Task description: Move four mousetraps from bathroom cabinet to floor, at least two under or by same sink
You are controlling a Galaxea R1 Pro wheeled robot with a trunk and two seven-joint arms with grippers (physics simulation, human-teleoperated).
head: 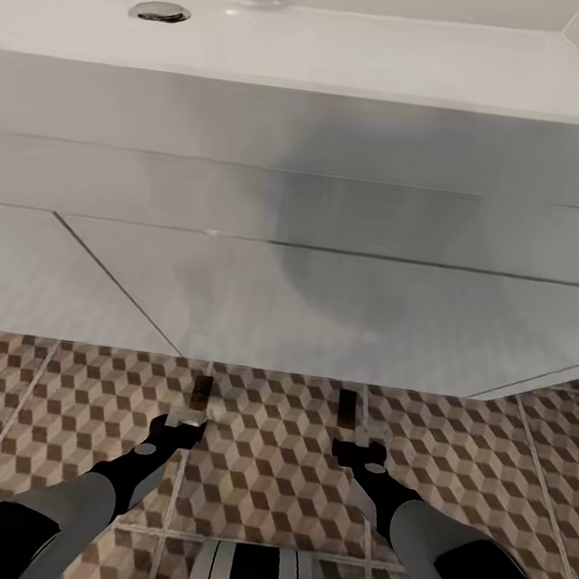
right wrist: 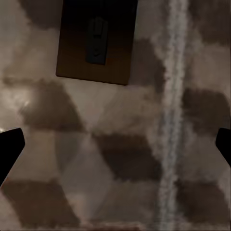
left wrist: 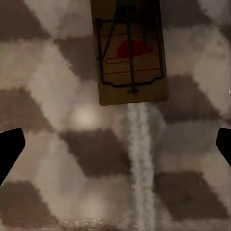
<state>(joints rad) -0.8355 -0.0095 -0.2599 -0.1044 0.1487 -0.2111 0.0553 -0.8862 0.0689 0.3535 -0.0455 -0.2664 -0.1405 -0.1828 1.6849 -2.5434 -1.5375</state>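
Two mousetraps (head: 202,391) (head: 346,408) lay flat on the floor (head: 267,468) just under the sink's (head: 354,57) front edge, each just ahead of a wide-open, empty claw, left (head: 184,422) and right (head: 359,445), touching neither.

the bathroom floor (head: 267,468) under me was tiled in a brown, beige and white cube pattern with pale grout lines. two mousetraps lay flat on it, near each other, close to the foot of the white vanity: one (head: 202,391) ahead of my left arm, the other (head: 346,409) ahead of my right.
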